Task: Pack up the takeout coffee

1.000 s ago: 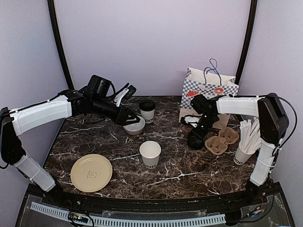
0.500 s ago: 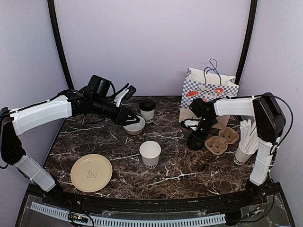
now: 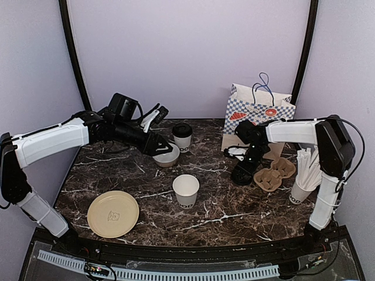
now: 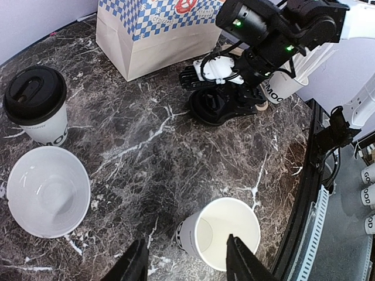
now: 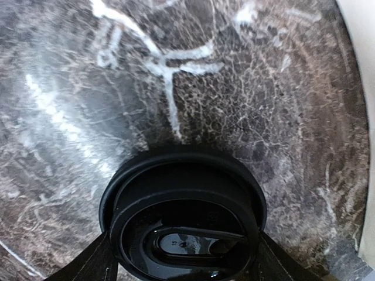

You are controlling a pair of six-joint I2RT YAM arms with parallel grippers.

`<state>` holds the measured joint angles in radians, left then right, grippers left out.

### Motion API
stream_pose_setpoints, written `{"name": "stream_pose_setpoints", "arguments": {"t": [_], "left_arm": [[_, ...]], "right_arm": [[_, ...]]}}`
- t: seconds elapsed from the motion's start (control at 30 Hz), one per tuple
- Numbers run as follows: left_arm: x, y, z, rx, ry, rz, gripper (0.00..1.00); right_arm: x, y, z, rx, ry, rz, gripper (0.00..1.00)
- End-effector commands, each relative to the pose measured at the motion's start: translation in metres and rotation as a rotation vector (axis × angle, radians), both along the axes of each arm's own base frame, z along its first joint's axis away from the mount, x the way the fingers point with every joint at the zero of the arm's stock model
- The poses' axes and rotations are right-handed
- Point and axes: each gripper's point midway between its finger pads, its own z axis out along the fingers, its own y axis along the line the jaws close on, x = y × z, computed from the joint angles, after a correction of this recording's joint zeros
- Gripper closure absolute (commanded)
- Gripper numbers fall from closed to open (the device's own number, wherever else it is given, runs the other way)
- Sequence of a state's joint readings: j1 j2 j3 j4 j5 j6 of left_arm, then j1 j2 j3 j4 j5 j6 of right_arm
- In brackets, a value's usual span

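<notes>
One takeout coffee cup with a black lid stands at the back centre. A second white cup stands open in the middle of the table. My left gripper hovers open in front of the white bowl, holding nothing. A loose black lid lies on the marble by the cup carrier. My right gripper points down at the lid. Its fingers touch the rim on both sides.
A low white bowl sits beside the lidded cup. A checkered paper bag stands at the back right. In front of it are a cardboard cup carrier and a cup of white sticks. A tan plate lies front left.
My right gripper's jaws have narrowed onto the black lid, and its wrist has shifted slightly. The left arm and both cups have stayed put.
</notes>
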<state>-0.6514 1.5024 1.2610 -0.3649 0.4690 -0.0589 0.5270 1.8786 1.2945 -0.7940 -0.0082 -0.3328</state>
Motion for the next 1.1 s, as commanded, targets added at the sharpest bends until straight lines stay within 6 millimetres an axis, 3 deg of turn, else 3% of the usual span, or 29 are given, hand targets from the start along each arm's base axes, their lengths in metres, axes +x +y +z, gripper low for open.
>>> {"name": "stream_pose_setpoints", "arguments": {"t": [0.0, 0.23, 0.37, 0.7, 1.07], "left_arm": [[-0.002, 0.005, 0.008, 0.021, -0.035, 0.007, 0.52], [0.021, 0.029, -0.006, 0.130, -0.048, 0.166, 0.52], [0.031, 0.049, -0.008, 0.129, -0.017, 0.251, 0.51], [0.030, 0.064, 0.007, 0.095, -0.040, 0.287, 0.51], [0.024, 0.067, 0.006, 0.073, -0.036, 0.290, 0.51]], "right_arm": [[-0.004, 0.028, 0.061, 0.108, -0.080, 0.094, 0.28], [-0.042, 0.086, 0.137, 0.292, -0.100, 0.320, 0.29], [-0.073, 0.114, 0.162, 0.339, -0.076, 0.459, 0.28], [-0.101, 0.159, 0.159, 0.308, -0.020, 0.608, 0.27], [-0.097, 0.195, 0.143, 0.269, 0.004, 0.647, 0.26]]}}
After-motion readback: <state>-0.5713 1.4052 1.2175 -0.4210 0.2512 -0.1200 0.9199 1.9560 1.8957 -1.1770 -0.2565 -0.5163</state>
